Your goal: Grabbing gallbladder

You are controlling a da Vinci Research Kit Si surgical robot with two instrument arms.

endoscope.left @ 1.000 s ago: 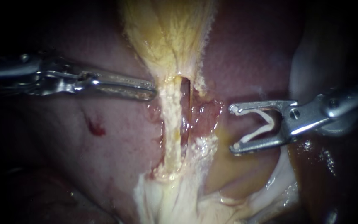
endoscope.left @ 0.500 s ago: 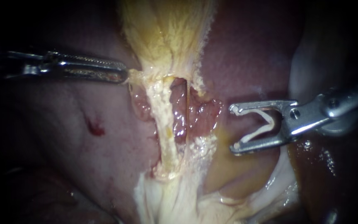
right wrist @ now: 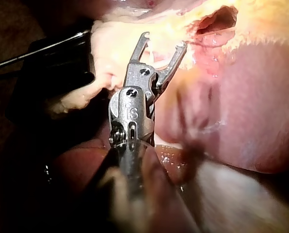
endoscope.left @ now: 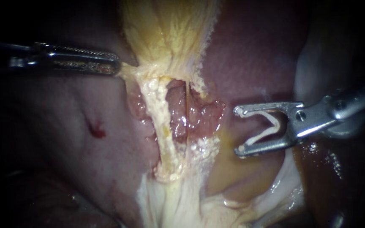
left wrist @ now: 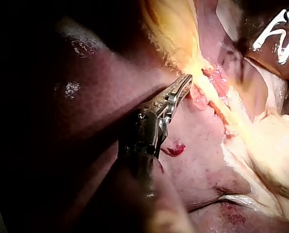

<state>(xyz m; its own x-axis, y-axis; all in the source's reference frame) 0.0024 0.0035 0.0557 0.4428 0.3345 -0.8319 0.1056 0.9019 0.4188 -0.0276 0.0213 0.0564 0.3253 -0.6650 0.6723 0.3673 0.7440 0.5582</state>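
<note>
In the endoscope view the gallbladder (endoscope.left: 170, 29) is the pale yellow, fibrous mass at top centre, narrowing as it runs down the middle of the frame. The left instrument (endoscope.left: 117, 67) enters from the upper left. Its jaws lie together, clamped on the gallbladder's left edge, and a tongue of that yellow tissue is stretched sideways to the tip. Below the grip a pale strand (endoscope.left: 161, 122) runs down the centre, with a raw pink patch (endoscope.left: 182, 114) glistening just to its right. The liver (endoscope.left: 64, 143) fills the left side and carries a small red spot (endoscope.left: 98, 131). The right instrument (endoscope.left: 238, 131) comes in from the right edge at mid-height. Its jaws stand wide apart with a white V-shaped clip (endoscope.left: 269, 126) seated between them, one leg against each jaw. They sit near the pink patch without touching it.

In the left wrist view the left instrument (left wrist: 187, 81) has its closed tip buried in the yellow edge of the gallbladder (left wrist: 171, 29). The red spot (left wrist: 173, 149) lies on the liver (left wrist: 193, 170) beside its shaft. The right instrument (left wrist: 267, 54) shows far ahead, spread wide.

In the right wrist view the right instrument (right wrist: 163, 41) has its jaws parted over pale tissue. The liver (right wrist: 251, 107) lies beside it.
</note>
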